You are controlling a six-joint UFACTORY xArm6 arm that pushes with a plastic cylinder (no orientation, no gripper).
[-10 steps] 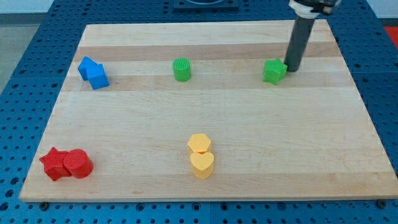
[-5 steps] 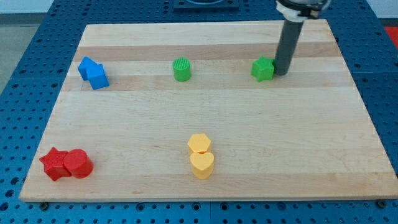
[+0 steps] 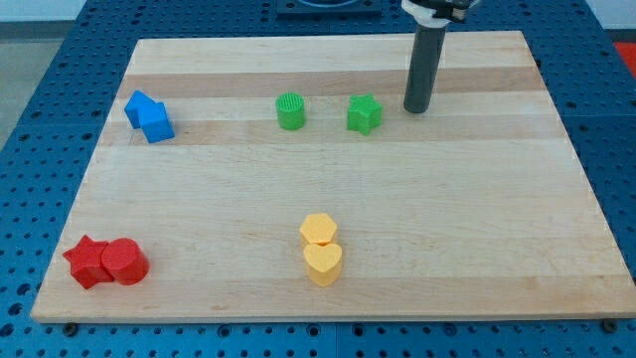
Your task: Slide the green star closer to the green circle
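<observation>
The green star (image 3: 365, 114) lies on the wooden board (image 3: 417, 219) in the upper middle of the view. The green circle (image 3: 290, 110), a short ribbed cylinder, stands to its left with a gap about one block wide between them. My tip (image 3: 415, 108) rests on the board to the right of the green star, apart from it by a small gap. The dark rod rises from the tip toward the view's top edge.
Two blue blocks (image 3: 149, 116) sit touching at the upper left. A red star (image 3: 87, 262) and red cylinder (image 3: 125, 263) touch at the lower left. A yellow hexagon (image 3: 318, 230) and yellow heart (image 3: 322, 264) touch at the lower middle.
My tip moved left and pushed the green star leftward, from the right side to near the green circle. The tip now stands apart from the star. Other blocks did not move.
</observation>
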